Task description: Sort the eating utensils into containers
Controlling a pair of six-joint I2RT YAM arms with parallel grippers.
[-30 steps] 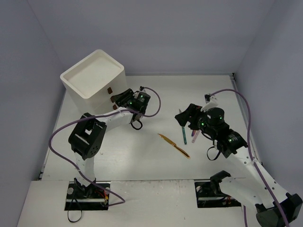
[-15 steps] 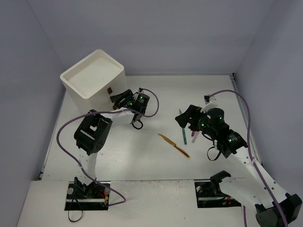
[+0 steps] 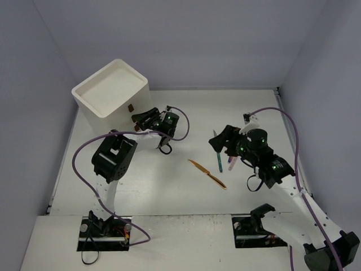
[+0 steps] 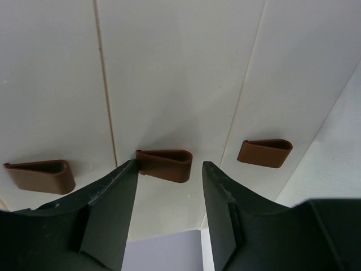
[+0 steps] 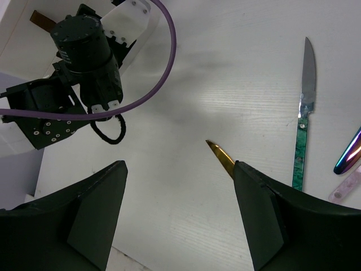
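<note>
Overhead looks down; left wrist faces drawers (image 4: pixel 169 84) closely; right shares gold knife (image 3: pixel 207 174).

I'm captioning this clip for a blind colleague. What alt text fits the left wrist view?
The left end effector, jaws apart, points at the white cabinet, framing the middle handle of three brown ones. The left handle and right handle flank it, thin seams running between them.

White table (image 3: pixel 169 192). On it: white drawer cabinet (image 3: pixel 110 93), far left corner; gold knife (image 3: pixel 207 174), centre; teal-handled knife (image 5: pixel 302 121), purple iridescent utensil (image 5: pixel 348 152) and pink utensil (image 5: pixel 347 187), close together, right.
</note>
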